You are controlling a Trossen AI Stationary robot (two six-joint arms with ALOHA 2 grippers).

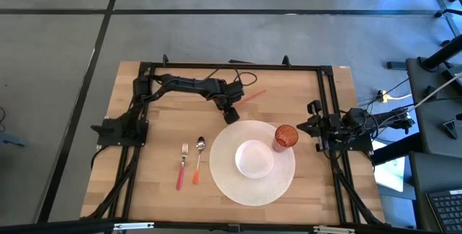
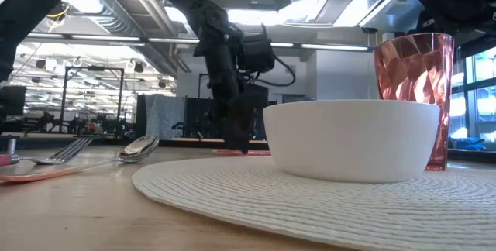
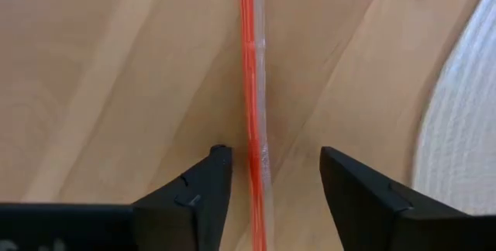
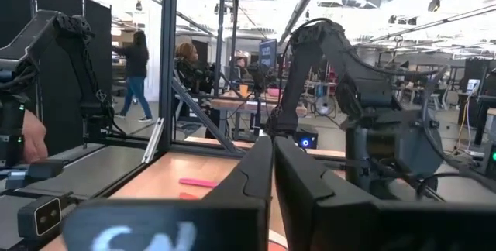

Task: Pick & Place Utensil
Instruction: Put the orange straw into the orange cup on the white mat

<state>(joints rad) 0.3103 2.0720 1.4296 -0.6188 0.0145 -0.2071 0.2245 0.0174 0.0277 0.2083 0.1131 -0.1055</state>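
Note:
A thin red utensil (image 1: 250, 97) lies flat on the wooden table just beyond the placemat; in the left wrist view the red utensil (image 3: 249, 80) runs straight away from the fingers. My left gripper (image 1: 230, 115) is low over its near end, pointing down and open. Its two fingers (image 3: 218, 175) stand on either side of the utensil (image 3: 253, 166) without touching it. My right gripper (image 4: 272, 166) is shut and waits at the table's right edge (image 1: 321, 128).
A round white placemat (image 1: 224, 172) carries a white bowl (image 1: 254, 158) and a red faceted cup (image 1: 285, 137) close to the right gripper. A fork (image 1: 182, 166) and a spoon (image 1: 198, 158) with pink and orange handles lie left of the mat. People move in the room beyond.

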